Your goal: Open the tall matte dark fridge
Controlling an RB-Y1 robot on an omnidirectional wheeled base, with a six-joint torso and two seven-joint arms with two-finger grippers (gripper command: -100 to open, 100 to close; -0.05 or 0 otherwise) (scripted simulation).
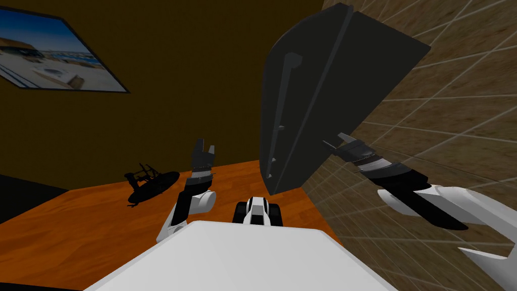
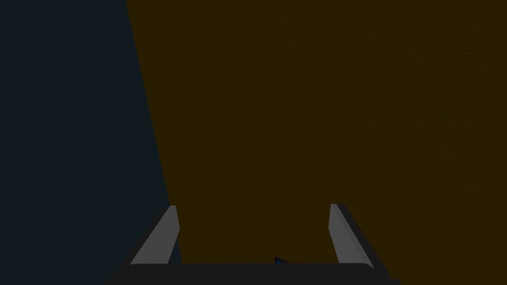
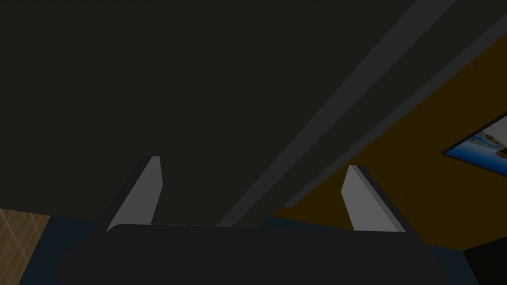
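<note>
Fridge [image 1: 323, 101] ahead; right hand [image 1: 335, 141] seemingly just beside it

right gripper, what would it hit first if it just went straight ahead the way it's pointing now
Most likely the dark fridge: the open right gripper points at its flat side panel, with nothing between them. It looks close, but the gap is hard to judge.

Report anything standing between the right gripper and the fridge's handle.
No separate object visible does. The right gripper, open, faces the fridge at its side, while the handle sits on the front face, round the corner.
</note>
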